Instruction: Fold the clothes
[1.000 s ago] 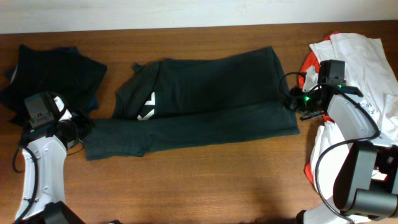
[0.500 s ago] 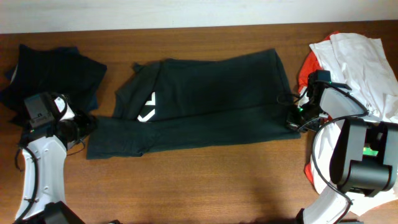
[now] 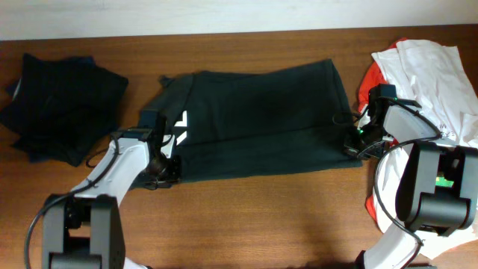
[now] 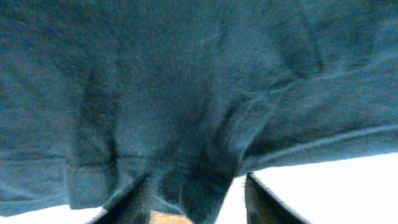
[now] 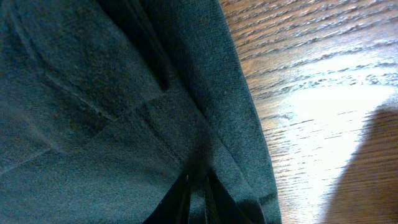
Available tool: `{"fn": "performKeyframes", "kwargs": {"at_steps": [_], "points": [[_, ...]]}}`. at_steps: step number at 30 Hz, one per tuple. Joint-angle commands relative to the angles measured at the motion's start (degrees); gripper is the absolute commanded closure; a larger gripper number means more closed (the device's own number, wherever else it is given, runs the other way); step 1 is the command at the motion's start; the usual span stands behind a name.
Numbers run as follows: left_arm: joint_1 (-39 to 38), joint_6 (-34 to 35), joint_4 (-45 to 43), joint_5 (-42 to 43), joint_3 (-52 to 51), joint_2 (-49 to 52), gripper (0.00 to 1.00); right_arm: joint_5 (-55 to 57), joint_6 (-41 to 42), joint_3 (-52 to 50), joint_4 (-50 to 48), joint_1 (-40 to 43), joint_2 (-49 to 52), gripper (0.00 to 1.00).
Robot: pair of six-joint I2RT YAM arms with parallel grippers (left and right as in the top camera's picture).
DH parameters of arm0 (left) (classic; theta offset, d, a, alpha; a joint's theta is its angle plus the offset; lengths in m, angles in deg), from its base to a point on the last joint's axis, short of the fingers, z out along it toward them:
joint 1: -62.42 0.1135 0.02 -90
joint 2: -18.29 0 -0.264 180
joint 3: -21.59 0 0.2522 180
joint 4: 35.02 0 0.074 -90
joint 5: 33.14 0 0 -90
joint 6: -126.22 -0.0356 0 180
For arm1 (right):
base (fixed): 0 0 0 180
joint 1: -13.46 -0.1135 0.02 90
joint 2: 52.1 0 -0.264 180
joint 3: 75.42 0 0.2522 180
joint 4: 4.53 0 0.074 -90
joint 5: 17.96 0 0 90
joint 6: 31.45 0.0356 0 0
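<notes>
- Overhead, what's the state of play?
- A dark green garment (image 3: 254, 119) lies spread across the middle of the tabletop (image 3: 261, 224), long side running left to right. The left pincer (image 3: 166, 170) is down at its near-left corner and the right pincer (image 3: 351, 146) at its near-right corner.
- Are they holding it?
- Only the right one, I'd say. On the left wrist view the fingers (image 4: 134, 199) have a puckered wad of cloth between them, creases fanning out from it, but that one is still closing on the garment. On the right wrist view the tips are drawn close on the hem at the garment's edge, gripping it.
- So a fold of the near edge, by the look of it. How would you do it well?
- Raise both corners together and level, with the hem taut between them. Carry it over to the far edge and lay it down flat before letting go. If one side leads, the cloth will likely skew or bunch.
- Anything in the way?
- A folded dark pile (image 3: 60, 104) sits well off at the far left. A white and red heap (image 3: 426, 67) lies just beside the right arm, near enough to snag. The wood is bare and smooth, with a pale wall (image 3: 224, 15) behind.
</notes>
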Motion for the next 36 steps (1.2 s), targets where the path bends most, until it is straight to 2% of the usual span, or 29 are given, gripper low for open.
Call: {"fn": "performKeyframes", "kwargs": {"at_steps": [1, 2, 5, 7, 10, 14, 21, 22, 24, 25, 29, 32, 36], "points": [[-0.02, 0.09, -0.13, -0.96, -0.15, 3.13, 0.9, 6.49, 0.72, -2.58, 0.59, 0.42, 3.52, 0.86], [-0.02, 0.09, -0.2, -0.94, 0.0, 3.04, 0.99, 6.51, 0.7, -2.58, 0.59, 0.42, 3.52, 0.86], [-0.02, 0.09, 2.56, -0.33, 3.65, 2.99, 0.99, 6.51, 0.72, -2.58, 0.61, 0.42, 3.52, 0.86], [0.04, 0.07, 5.22, -0.33, 10.45, 2.99, 0.99, 6.51, 0.7, -2.58, 0.59, 0.42, 3.52, 0.86], [0.02, 0.09, 3.21, 0.96, 18.32, 2.99, 0.99, 6.51, 0.7, -2.58, 0.59, 0.42, 3.52, 0.85], [-0.79, 0.37, -3.78, 14.21, 18.82, 4.31, 0.97, 6.51, 0.7, -2.58, 0.57, 0.42, 3.52, 0.85], [-3.32, 1.14, -3.61, 17.73, 18.82, 7.39, 0.94, 6.51, 0.7, -2.58, 0.57, 0.42, 3.52, 0.86], [-3.32, 1.16, -3.8, 18.16, 18.8, 7.39, 0.91, 6.51, 0.7, -2.58, 0.57, 0.42, 3.52, 0.85], [-3.32, 1.11, -4.39, 17.64, 18.8, 7.39, 0.56, 6.51, 0.7, -2.58, 0.66, 0.42, 3.52, 0.86], [-3.15, 1.14, -4.5, 16.06, 18.84, 7.34, 0.52, 6.51, 0.7, -2.58, 0.68, 0.42, 3.52, 0.85], [-0.39, 1.16, 1.14, 7.06, 21.62, 6.34, 0.51, 6.51, 0.7, -2.58, 1.38, 0.42, 3.52, 0.76], [4.66, 4.15, 7.61, 0.85, 21.99, 5.88, 0.5, 6.51, 0.7, -2.58, 4.04, 0.42, 3.52, 0.76], [11.06, 7.13, 7.3, 4.11, 17.81, 5.97, 0.5, 6.49, 0.72, -2.58, 8.15, 0.42, 3.52, 0.76]]}}
